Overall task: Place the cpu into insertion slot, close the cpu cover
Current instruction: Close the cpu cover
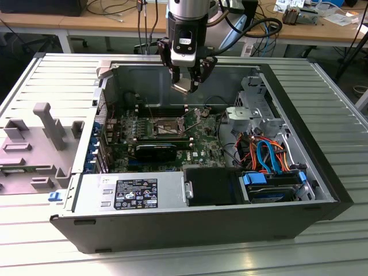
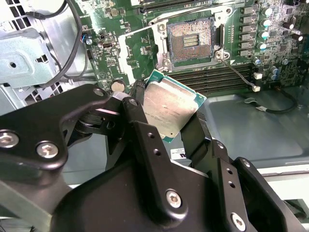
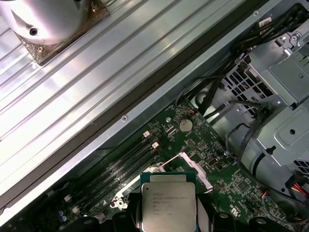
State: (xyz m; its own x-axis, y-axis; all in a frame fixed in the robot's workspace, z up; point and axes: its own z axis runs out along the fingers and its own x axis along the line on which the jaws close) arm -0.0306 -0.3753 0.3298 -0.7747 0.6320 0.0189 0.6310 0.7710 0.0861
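My pincer (image 1: 188, 80) is pinching the cpu (image 2: 170, 110). One finger (image 2: 137, 104) sits on one edge and the other finger on the edge across from it. The chip's shiny flat side faces the second wrist view, and the first wrist view also shows it (image 3: 169, 205) between my fingers. It hangs in the air and touches nothing else.

Just past the chip, below my fingertips, run the long dark memory slots (image 2: 212, 75) on the green board (image 2: 275, 58). Past those is the insertion slot (image 2: 191, 39). It is a dark square with a silver rim, and nothing lies in it. So the slot is below my pincer and a bit farther out than the chip, well apart from it. I think that gap matters most now, because the chip has to end up flat inside that square.

The chip is square (so it has no long side to line up). Its edges look turned next to the slot's edges, and the chip looks tipped, not level.

Right beside the slot the cpu cover (image 2: 126, 53) is swung open and lies off the square, so the way down looks free.

Farther off is the grey drive cage (image 2: 24, 58), and the computer case (image 1: 172, 230) goes around it all.
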